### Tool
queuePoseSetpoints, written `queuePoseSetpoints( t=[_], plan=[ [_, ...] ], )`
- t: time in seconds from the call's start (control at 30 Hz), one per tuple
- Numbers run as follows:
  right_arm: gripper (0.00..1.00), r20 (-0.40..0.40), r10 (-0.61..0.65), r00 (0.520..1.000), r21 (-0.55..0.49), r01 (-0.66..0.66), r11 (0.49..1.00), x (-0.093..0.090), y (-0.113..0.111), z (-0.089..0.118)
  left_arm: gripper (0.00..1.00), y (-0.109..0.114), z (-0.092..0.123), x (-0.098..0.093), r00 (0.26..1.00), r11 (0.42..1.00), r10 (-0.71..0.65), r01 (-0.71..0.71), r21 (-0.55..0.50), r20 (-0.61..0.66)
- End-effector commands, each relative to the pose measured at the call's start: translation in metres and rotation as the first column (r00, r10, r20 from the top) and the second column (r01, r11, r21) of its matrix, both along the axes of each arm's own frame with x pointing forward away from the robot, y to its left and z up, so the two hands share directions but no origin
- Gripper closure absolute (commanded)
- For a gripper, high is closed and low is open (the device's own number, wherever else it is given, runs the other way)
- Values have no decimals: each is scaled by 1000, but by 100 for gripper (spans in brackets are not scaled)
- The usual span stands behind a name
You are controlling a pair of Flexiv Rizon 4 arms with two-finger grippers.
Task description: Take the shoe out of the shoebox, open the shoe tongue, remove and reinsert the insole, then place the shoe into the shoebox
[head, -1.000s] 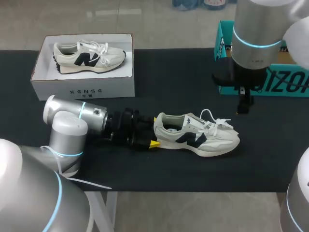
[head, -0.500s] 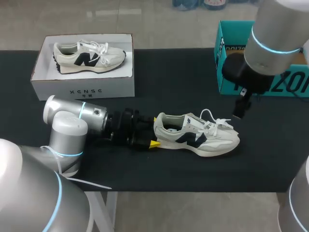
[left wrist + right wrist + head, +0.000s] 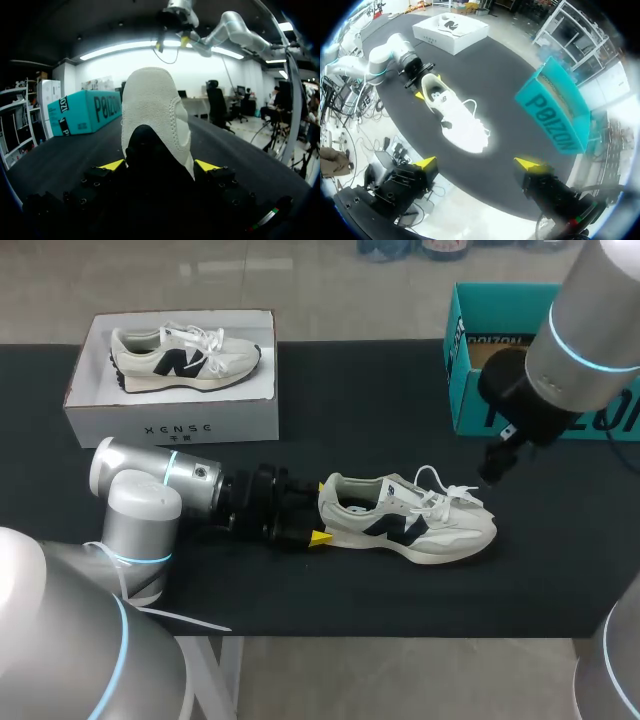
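Heel pinched by the left gripper (image 3: 159, 165), the shoe (image 3: 410, 520) lies on the table (image 3: 350, 410), the shoebox (image 3: 170, 390) at its 10 o'clock. The right gripper (image 3: 497, 465), spread wide, hovers at the toe's 1 o'clock. It would do best to drop between the laces and peel the tongue up gently.

The heel of the cream low-top sneaker (image 3: 157, 115) looks like napped suede, soft and matt, with a row of small punched holes. In the head view its side panels read smoother, and its white laces (image 3: 440, 495) look like woven cord. The black tabletop (image 3: 380, 420) is matt and cloth-like. The white rectangular shoebox (image 3: 170, 425) and the teal box (image 3: 462, 380) look like smooth card with a dull finish. The silver-grey shell of my left arm (image 3: 140, 502) is glossy and smooth. My left gripper (image 3: 159, 165) has a matt black body and flat yellow plastic-looking tips.
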State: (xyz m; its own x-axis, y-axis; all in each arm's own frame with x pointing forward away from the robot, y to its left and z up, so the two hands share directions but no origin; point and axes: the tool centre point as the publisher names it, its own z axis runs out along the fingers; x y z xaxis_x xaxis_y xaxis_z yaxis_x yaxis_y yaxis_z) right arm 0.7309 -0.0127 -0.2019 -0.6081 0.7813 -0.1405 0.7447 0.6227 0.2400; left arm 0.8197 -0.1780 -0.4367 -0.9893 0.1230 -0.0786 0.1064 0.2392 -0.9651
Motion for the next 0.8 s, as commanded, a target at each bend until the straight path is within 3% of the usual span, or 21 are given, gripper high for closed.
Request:
queuePoseSetpoints(
  t=[0.03, 0.17, 0.47, 0.8],
  plan=[
    [0, -15, -75, 997, 36, 76, 996, -9, 11, -5, 100, -3, -3, 0, 1000, 1000, 0, 0, 2, 0],
    [0, -50, -152, 987, 63, 155, 986, -12, 27, -11, 100, -3, -3, 0, 1000, 1000, 0, 0, 2, 0],
    [0, -45, -300, 953, 102, 303, 947, -11, 67, -21, 100, -3, -3, 0, 1000, 1000, 0, 0, 2, 0],
    [0, -3, -503, 864, 96, 501, 860, -12, 97, -47, 100, -3, -3, 0, 1000, 1000, 0, 0, 2, 0]
  ],
)
